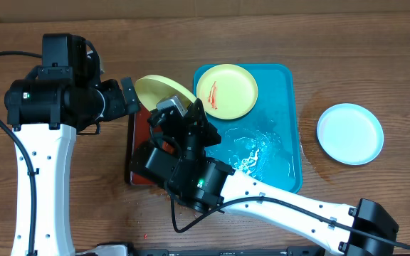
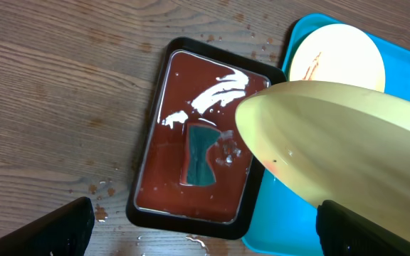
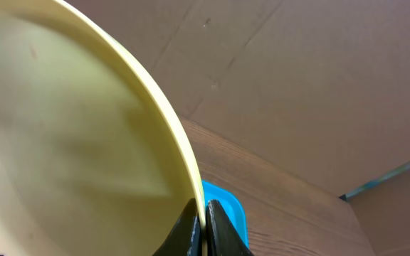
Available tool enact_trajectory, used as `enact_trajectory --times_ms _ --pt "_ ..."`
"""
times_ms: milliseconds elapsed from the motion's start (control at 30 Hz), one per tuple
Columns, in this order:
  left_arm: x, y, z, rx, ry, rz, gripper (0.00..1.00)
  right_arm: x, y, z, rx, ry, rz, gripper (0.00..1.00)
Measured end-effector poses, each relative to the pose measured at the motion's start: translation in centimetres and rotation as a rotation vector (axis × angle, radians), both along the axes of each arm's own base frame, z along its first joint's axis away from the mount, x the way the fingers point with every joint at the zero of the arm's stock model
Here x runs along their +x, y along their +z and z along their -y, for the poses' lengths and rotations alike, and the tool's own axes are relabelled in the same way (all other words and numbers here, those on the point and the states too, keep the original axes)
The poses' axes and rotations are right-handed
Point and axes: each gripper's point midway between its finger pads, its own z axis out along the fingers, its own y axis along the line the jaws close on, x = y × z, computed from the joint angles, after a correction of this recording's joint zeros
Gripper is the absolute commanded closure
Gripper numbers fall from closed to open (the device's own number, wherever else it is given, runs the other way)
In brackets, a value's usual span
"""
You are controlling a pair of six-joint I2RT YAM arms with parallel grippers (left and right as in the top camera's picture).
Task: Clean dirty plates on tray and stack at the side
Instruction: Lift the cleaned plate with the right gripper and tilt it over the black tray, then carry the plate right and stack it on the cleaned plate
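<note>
1. The right gripper (image 3: 203, 215) is pinched tight on the rim of the yellow plate (image 3: 70, 142). Its fingers are closed to the plate's thickness.
2. The yellow plate sits tilted in mid-air, left of centre in the overhead view and above the gap between the two trays.
3. The left gripper (image 1: 129, 96) is spread wide and holds nothing. Its fingers (image 2: 55, 231) show at the bottom corners of the left wrist view, with the plate on the right side.
4. The tray (image 1: 280, 107) lies at centre-right of the overhead view, with wet glints on its lower half.
5. A second plate (image 1: 226, 90) lies flat in the tray's upper left corner, a red-orange smear (image 1: 213, 96) on it.
6. A blue plate (image 1: 349, 134) rests on the table at right, well apart from the tray.
7. A black tray (image 2: 191, 222) holds red liquid and a teal sponge (image 2: 200, 153). It lies left of the tray, just beside it.
</note>
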Motion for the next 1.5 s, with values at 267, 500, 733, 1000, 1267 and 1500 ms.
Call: enact_trajectory --times_ms 267,500,733,1000,1267,1500 --pt "0.0 0.0 0.0 0.0 0.0 0.0 0.0 0.0 -0.01 -0.01 0.001 0.0 0.0 0.96" --pt "0.0 0.0 0.0 0.0 0.0 0.0 0.0 0.0 -0.02 -0.02 0.001 0.001 -0.001 0.96" --pt "0.0 0.0 0.0 0.0 0.0 0.0 0.0 -0.01 -0.1 -0.09 0.003 0.005 -0.005 0.96" --pt "0.0 0.0 0.0 0.0 0.0 0.0 0.0 -0.01 -0.14 -0.15 0.006 0.007 -0.008 0.96" --pt "0.0 0.0 0.0 0.0 0.0 0.0 0.0 0.16 -0.37 -0.35 0.024 0.017 -0.021 0.96" --pt "0.0 0.0 0.0 0.0 0.0 0.0 0.0 0.53 -0.73 -0.1 0.042 0.013 -0.037 0.96"
